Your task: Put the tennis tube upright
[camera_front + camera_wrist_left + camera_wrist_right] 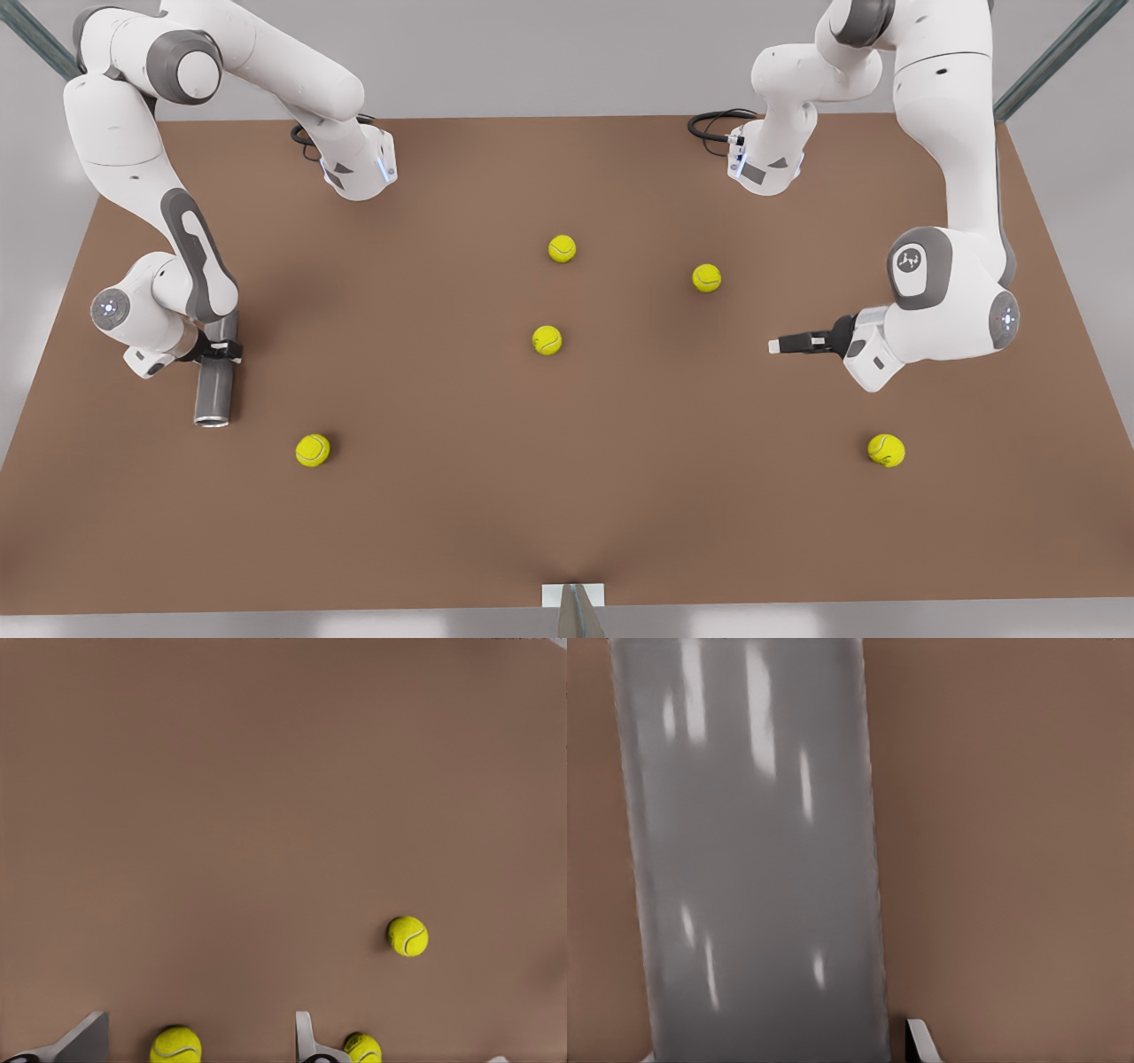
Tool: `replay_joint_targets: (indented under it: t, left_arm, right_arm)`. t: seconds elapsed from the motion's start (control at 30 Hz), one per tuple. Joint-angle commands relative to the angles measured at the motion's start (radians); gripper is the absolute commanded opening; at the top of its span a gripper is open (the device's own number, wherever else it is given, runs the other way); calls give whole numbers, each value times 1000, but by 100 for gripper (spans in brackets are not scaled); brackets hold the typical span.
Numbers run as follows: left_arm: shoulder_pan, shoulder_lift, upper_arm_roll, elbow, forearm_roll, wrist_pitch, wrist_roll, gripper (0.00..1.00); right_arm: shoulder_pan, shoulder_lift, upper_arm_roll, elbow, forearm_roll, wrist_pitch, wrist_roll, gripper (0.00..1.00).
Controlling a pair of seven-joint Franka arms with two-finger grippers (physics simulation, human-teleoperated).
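Note:
The tennis tube (pixel 213 385) is a plain grey cylinder lying near the front view's left edge of the brown table, its silvery rimmed end toward the front edge. My right gripper (pixel 218 350) straddles its upper part, fingers open around it. In the right wrist view the tube (pixel 753 859) looms close, with one fingertip (pixel 918 1042) beside its edge. My left gripper (pixel 780 346) hovers at the front view's right, far from the tube, pointing toward the table's middle. The left wrist view shows its fingertips (pixel 306 1036) spread wide, open with nothing gripped.
Several yellow-green tennis balls lie scattered on the table (pixel 443 532): one (pixel 312 450) close to the tube's rimmed end, one (pixel 547 340) in the middle, one (pixel 886 450) at the front right. Both arm bases stand at the far edge.

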Motion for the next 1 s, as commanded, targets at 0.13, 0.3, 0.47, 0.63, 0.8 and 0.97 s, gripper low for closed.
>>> replay_joint_targets:
  t: [0.13,0.3,0.47,0.63,0.8,0.97]
  left_arm:
    - [1,-1,0,2,0,-2,-1,100]
    - [1,-3,0,2,0,-5,-1,100]
    - [1,-3,0,0,0,-3,-1,100]
    - [1,-1,0,0,0,-3,-1,100]
    - [1,-6,0,0,0,-8,-1,100]
    - [1,-5,0,0,0,-9,-1,100]
  right_arm:
    - [0,1,-1,-2,0,0,0,83]
    - [0,-4,-1,-6,0,3,0,82]
    - [0,-8,0,-17,0,5,0,80]
    - [0,-8,0,-17,0,5,0,79]
    - [0,-10,0,-18,0,5,0,78]
    - [2,-13,0,-21,0,5,0,77]
